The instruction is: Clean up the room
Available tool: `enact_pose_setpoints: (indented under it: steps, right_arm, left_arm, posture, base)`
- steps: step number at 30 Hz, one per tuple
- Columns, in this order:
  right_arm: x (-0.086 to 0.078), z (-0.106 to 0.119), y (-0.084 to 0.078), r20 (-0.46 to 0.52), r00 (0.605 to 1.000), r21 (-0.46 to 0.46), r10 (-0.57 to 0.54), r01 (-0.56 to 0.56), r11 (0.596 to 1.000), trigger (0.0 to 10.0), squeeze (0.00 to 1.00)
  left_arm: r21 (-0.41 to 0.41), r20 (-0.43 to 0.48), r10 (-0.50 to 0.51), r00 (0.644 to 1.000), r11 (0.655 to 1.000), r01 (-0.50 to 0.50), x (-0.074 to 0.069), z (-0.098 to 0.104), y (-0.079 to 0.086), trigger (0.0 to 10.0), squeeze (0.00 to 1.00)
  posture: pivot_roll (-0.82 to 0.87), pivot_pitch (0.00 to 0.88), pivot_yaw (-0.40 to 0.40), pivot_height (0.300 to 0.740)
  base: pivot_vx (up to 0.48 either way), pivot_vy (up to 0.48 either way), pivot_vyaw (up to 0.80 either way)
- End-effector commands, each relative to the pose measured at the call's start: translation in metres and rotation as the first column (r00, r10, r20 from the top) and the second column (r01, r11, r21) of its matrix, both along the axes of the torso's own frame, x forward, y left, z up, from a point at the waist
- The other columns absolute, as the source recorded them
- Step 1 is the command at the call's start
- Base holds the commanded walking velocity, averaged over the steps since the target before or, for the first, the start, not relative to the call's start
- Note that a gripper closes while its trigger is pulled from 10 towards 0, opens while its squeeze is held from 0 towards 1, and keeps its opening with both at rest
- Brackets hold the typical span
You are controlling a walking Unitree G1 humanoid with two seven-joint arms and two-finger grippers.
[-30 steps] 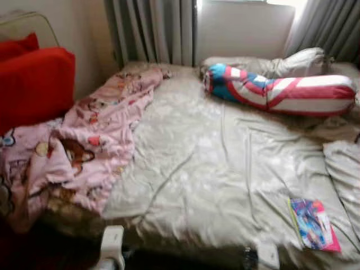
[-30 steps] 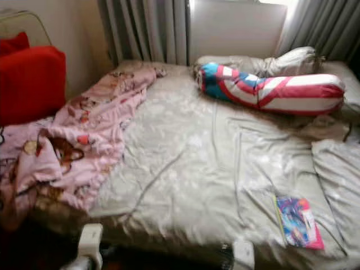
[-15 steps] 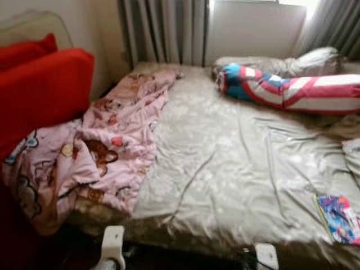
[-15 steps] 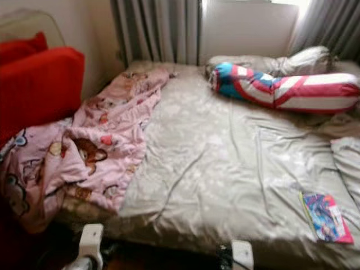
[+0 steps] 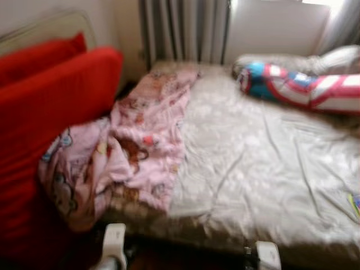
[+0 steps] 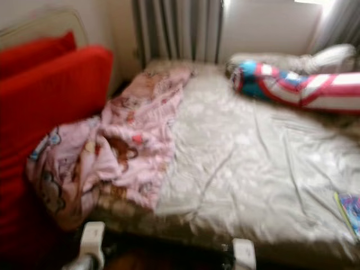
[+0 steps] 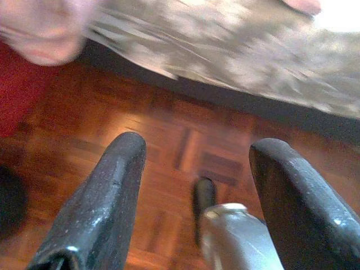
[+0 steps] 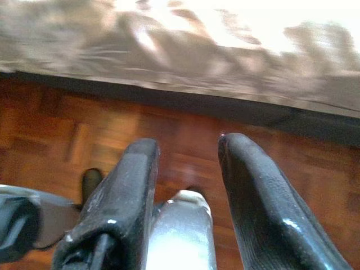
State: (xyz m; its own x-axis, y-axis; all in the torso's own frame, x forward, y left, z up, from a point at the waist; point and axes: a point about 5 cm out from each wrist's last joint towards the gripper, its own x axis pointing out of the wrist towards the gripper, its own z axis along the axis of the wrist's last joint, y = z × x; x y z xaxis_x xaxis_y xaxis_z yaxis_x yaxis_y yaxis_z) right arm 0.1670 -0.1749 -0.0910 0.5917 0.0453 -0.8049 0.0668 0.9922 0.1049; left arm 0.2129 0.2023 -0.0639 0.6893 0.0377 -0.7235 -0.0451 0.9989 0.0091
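Observation:
A crumpled pink cartoon blanket [image 5: 132, 149] lies along the left side of the bed [image 5: 264, 169] and hangs over its near left corner. A long red, white and blue bolster pillow [image 5: 304, 87] rests at the head of the bed, on the right. A colourful book [image 6: 350, 209] lies by the bed's near edge. Both arms hang low before the bed's foot. My left gripper [image 7: 194, 202] is open over the wooden floor [image 7: 180, 146]. My right gripper [image 8: 188, 191] is open too, with nothing between its fingers.
A red sofa or cushion stack [image 5: 48, 118] stands close against the bed's left side. Grey curtains [image 5: 180, 31] and a white wall panel [image 5: 275, 28] are behind the bed. A grey pillow [image 5: 332, 56] lies behind the bolster. The picture is blurred.
The whole view has swung to the left: the red sofa takes up more of the picture and the book has slid to the right edge. Nothing on the bed has moved.

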Motion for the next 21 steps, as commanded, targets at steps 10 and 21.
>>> enact_pose_setpoints:
  steps: [10, 21]
  right_arm:
    - [-0.0009, 0.0007, -0.01, 0.003, 1.0, -0.022, -0.017, 0.017, 1.0, 10.0, 0.0]
    - [-0.001, 0.0007, -0.0098, 0.003, 1.0, -0.017, -0.024, 0.024, 1.0, 10.0, 0.0]
  left_arm:
    - [-0.008, -0.026, -0.009, 1.0, 1.0, 0.009, -0.0048, -0.004, -0.0048, 10.0, 0.0]
    - [-0.016, -0.011, -0.015, 1.0, 1.0, 0.015, -0.0038, -0.003, -0.0053, 10.0, 0.0]
  posture:
    - [-0.02, 0.013, -0.001, 0.74]
    - [-0.02, 0.013, 0.0, 0.74]
  base:
    - [0.0, 0.419, 0.1]
    - [0.0, 0.067, 0.0]
